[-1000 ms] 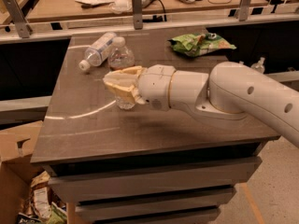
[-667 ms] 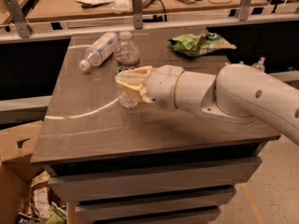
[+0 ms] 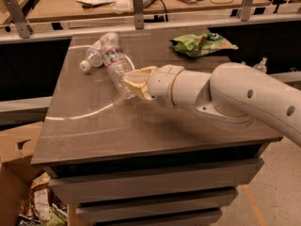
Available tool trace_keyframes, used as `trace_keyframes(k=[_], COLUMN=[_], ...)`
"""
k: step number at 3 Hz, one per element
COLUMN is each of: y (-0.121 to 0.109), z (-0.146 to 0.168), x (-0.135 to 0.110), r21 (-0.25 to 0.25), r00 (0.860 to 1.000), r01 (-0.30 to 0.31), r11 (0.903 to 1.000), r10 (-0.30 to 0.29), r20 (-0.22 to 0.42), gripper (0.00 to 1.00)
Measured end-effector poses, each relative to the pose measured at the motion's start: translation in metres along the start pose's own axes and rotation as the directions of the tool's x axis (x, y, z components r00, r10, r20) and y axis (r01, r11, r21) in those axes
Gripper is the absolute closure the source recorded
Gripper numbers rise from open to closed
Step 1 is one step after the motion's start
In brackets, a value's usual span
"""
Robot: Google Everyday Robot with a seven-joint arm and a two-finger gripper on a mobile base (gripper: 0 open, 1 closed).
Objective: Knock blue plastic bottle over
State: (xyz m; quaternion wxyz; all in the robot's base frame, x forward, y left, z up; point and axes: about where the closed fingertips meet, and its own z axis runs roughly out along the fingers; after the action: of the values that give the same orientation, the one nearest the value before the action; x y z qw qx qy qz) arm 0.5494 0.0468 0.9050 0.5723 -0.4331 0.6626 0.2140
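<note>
the gripper [image 3: 135, 81] presses sideways on the lower part of the blue plastic bottle [image 3: 114, 60], so it tilts away, likely toppling. whether the gripper is wide or narrow, i cannot tell.

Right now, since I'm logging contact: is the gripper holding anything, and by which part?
It is holding nothing. The cream-coloured gripper lies against the lower body of the tilted small clear ribbed plastic bottle; it only pushes it.
</note>
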Motion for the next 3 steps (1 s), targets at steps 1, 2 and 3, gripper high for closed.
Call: trace_keyframes(k=[1, 2, 3], y=[-0.006, -0.014, -0.026], z=[0.009, 0.002, -0.013], x=[0.001, 0.0, -0.001], r21=[0.027, 0.053, 0.095], r00=[1.0, 1.0, 1.0], r01=[-0.004, 0.006, 0.025], r11=[0.9996, 0.9986, 0.9952], r10=[0.004, -0.006, -0.025], r20=[-0.008, 0.002, 0.004], gripper=[1.0, 1.0, 1.0])
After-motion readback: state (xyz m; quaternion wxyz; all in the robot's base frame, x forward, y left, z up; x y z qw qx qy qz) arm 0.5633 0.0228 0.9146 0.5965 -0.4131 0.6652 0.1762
